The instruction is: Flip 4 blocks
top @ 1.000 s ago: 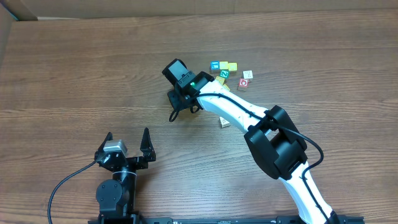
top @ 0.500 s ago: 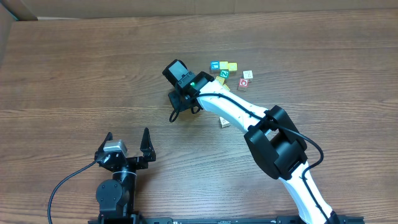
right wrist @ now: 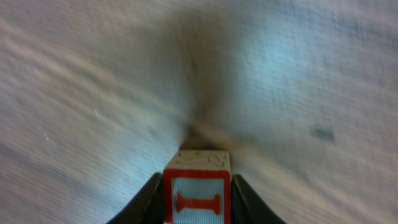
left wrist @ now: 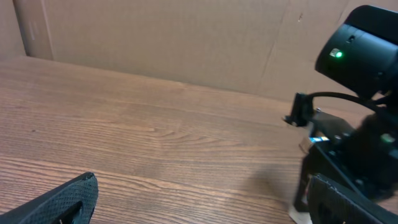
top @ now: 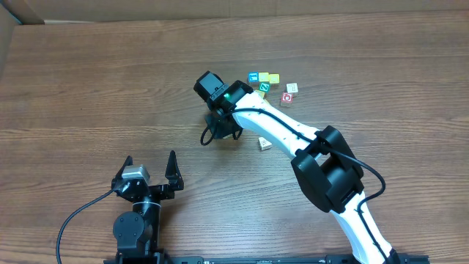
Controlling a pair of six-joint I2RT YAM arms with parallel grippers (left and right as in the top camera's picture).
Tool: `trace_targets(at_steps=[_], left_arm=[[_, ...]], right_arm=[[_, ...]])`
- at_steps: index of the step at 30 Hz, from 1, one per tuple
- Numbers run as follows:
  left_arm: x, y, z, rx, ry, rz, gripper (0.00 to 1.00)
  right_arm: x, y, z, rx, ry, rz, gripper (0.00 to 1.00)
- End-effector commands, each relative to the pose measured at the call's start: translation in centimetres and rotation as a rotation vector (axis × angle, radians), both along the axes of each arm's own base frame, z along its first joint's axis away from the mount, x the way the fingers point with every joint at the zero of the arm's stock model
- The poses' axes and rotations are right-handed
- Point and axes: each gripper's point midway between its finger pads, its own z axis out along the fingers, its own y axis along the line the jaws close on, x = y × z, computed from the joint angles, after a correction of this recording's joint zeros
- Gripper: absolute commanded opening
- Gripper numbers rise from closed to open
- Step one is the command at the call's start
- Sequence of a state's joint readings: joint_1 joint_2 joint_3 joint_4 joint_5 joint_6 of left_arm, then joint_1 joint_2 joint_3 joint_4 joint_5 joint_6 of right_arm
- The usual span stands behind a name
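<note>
The right wrist camera shows me what the overhead hides: the right end effector (right wrist: 198, 185) is closed on a red-framed block (right wrist: 197, 200). Its fingers (right wrist: 147, 200) press against both sides, and the face toward me is pale with a red I-shaped mark. The wood beneath is blurred, so I cannot tell whether the block touches it. From overhead the wrist housing covers that grip entirely, but that view gives me the layout. The right arm (top: 282, 132) reaches diagonally from the near right side to about the middle of the bench (top: 88, 81). The left end effector (top: 150, 160) sits near the front edge, jaws wide apart with nothing between them, well apart from the right one. Its own camera looks across bare wood to the cardboard wall (left wrist: 155, 43) along the far edge, with the right wrist's green light at the right of the view. To the left of the grip and toward the far wall the wood is open. To its right, beyond the arm, a blue-faced cube (top: 253, 77), two yellow cubes (top: 264, 76) and a green-faced cube (top: 261, 88) sit in a tight cluster. A pale block (top: 292, 88) and a red-marked block (top: 287, 97) lie just beside them. A lone pale block (top: 264, 144) lies right against the arm, on its near side.
</note>
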State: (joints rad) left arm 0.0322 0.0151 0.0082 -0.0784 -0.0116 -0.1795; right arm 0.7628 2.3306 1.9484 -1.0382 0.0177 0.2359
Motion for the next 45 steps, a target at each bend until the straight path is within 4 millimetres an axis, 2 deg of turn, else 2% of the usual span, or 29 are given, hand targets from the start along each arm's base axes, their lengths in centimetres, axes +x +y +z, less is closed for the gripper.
trace_targets(at_steps=[1, 11, 14, 20, 23, 25, 28, 32, 35, 37, 41, 45], left_arm=[[0.0, -0.4, 0.1, 0.018, -0.006, -0.02, 1.0], [0.0, -0.4, 0.1, 0.018, -0.006, -0.02, 1.0], [0.0, -0.4, 0.1, 0.018, -0.006, -0.02, 1.0], [0.0, -0.4, 0.1, 0.018, -0.006, -0.02, 1.0], [0.0, -0.4, 0.1, 0.018, -0.006, -0.02, 1.0], [0.0, -0.4, 0.1, 0.018, -0.006, -0.02, 1.0], [0.0, -0.4, 0.1, 0.018, -0.006, -0.02, 1.0], [0.0, -0.4, 0.1, 0.018, -0.006, -0.02, 1.0], [0.0, -0.4, 0.1, 0.018, -0.006, -0.02, 1.0], [0.0, -0.4, 0.1, 0.018, -0.006, -0.02, 1.0], [0.0, -0.4, 0.1, 0.018, -0.006, -0.02, 1.0], [0.0, -0.4, 0.1, 0.018, -0.006, -0.02, 1.0]], right_arm=[[-0.1, -0.3, 4.5, 0.031, -0.036, -0.026, 0.26], [-2.9, -4.4, 3.8, -0.11, 0.106, -0.071, 0.25], [-3.1, -5.5, 3.6, -0.147, 0.117, -0.088, 0.25], [-2.9, -6.1, 3.6, -0.155, 0.126, -0.1, 0.26], [-2.9, -6.1, 3.6, -0.155, 0.126, -0.1, 0.33], [-3.0, -6.2, 3.6, -0.159, 0.13, -0.1, 0.43], [-3.1, -6.2, 3.6, -0.159, 0.131, -0.1, 0.54], [-2.9, -6.1, 3.6, -0.153, 0.126, -0.099, 0.54], [-2.5, -5.4, 3.6, -0.122, 0.112, -0.099, 0.48], [-2.7, -4.7, 3.6, -0.085, 0.129, -0.093, 0.39], [-3.8, -3.4, 3.7, -0.016, 0.196, -0.079, 0.24], [-5.1, -2.3, 3.9, 0.044, 0.265, -0.065, 0.04]])
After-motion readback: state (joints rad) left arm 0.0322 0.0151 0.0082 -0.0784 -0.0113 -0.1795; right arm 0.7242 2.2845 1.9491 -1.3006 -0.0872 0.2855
